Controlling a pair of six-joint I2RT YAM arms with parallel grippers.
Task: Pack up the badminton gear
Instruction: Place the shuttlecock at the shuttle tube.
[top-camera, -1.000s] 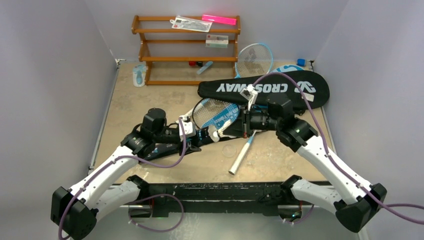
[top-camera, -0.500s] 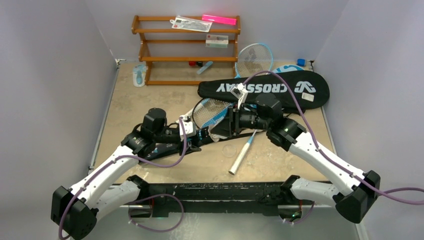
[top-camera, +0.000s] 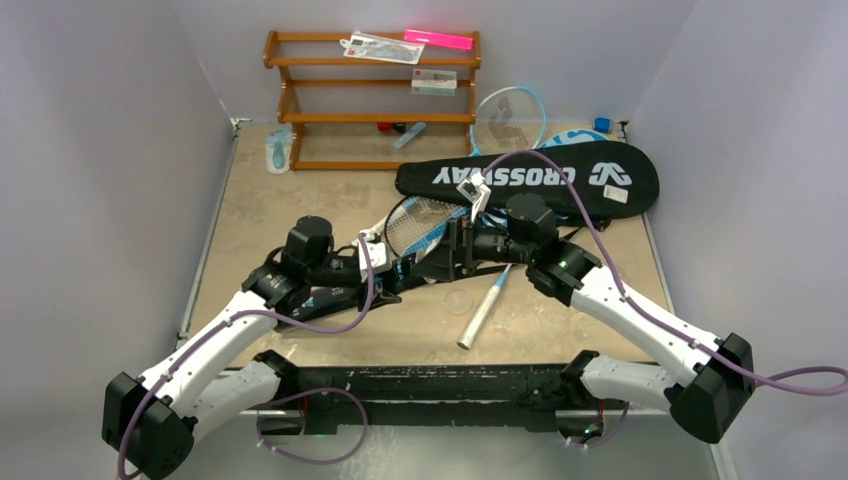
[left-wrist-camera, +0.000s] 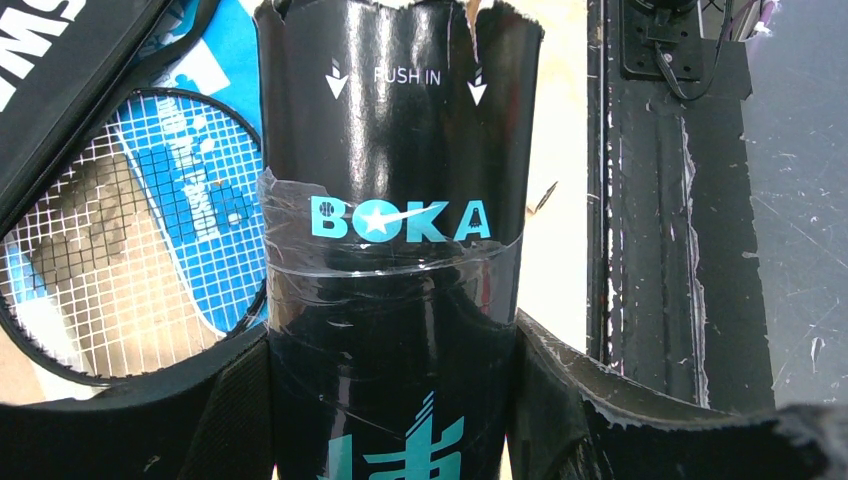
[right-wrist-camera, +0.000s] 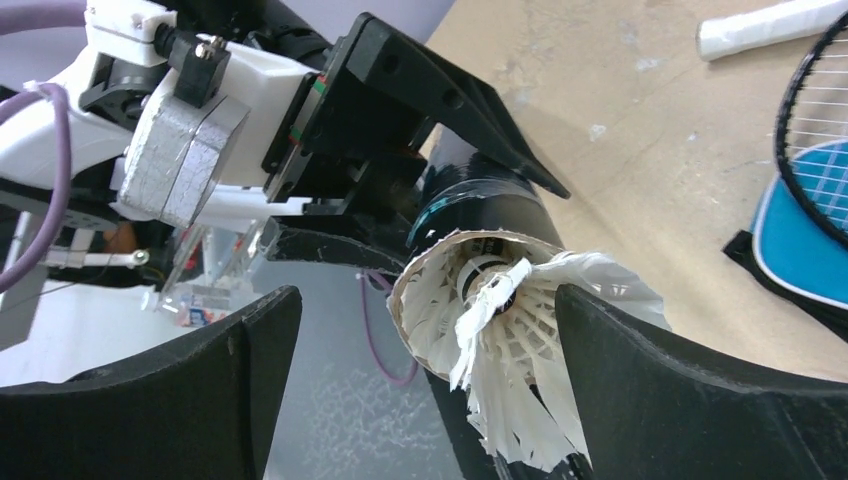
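Now | left gripper (left-wrist-camera: 395, 390) clamps tube (left-wrist-camera: 395, 150), hold steady | right gripper (right-wrist-camera: 430, 385) fingers apart | push shuttlecock (right-wrist-camera: 500, 330) in squarely

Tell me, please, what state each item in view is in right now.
left gripper, shut on the black tube.
black tube, held, mouth toward the right gripper.
shuttlecock, in the tube's mouth, feathers sticking out.
right gripper, open, fingers either side of the shuttlecock.
CROSSWAY cover, lying flat; whether zipped, cannot tell.
white-grip racket, loose on the table, unpacked.
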